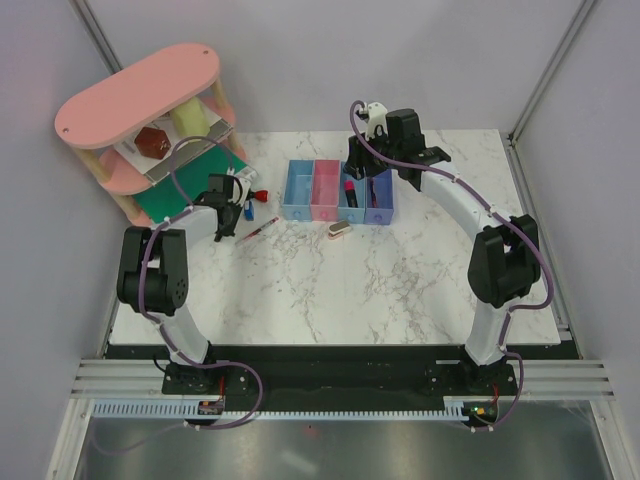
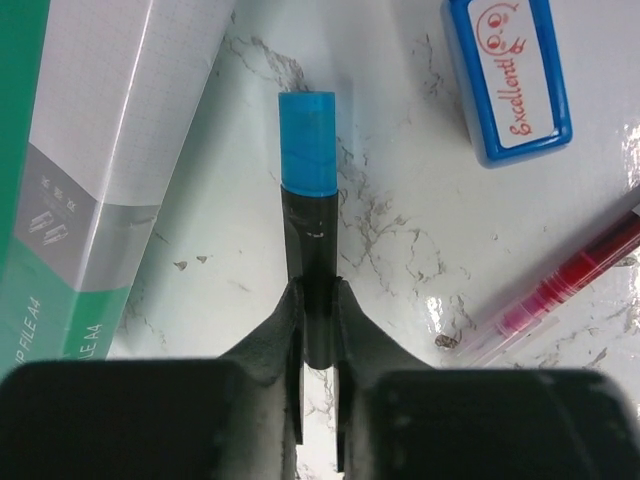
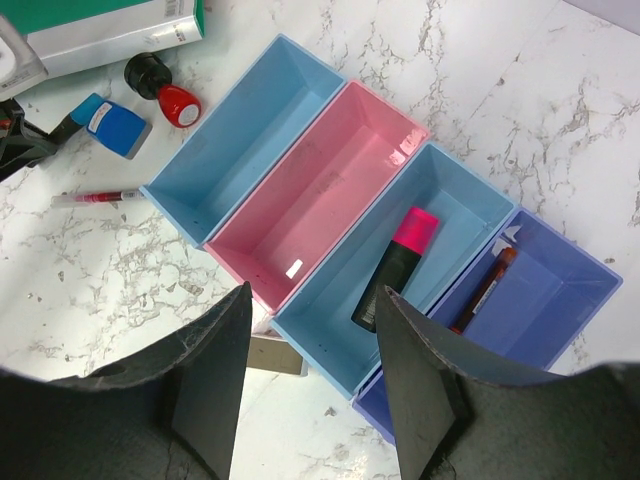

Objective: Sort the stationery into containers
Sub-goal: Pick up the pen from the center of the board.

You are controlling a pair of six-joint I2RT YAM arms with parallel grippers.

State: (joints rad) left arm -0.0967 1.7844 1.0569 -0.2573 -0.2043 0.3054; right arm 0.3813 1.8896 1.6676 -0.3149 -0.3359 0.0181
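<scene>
**Left gripper (image 2: pixel 320 290) clenched on the blue-capped marker (image 2: pixel 308 150), centre of the left wrist view.**
Lift straight up before you traverse. Keep clear of the green file (image 2: pixel 60 250) at left and the blue stamp (image 2: pixel 510 80) at upper right. The right gripper (image 3: pixel 310 350) hangs released and empty above the bins (image 3: pixel 320 190). The marbled table (image 2: pixel 400 230) is glossy, enclosed by plain grey walls (image 1: pixel 300 60).
</scene>
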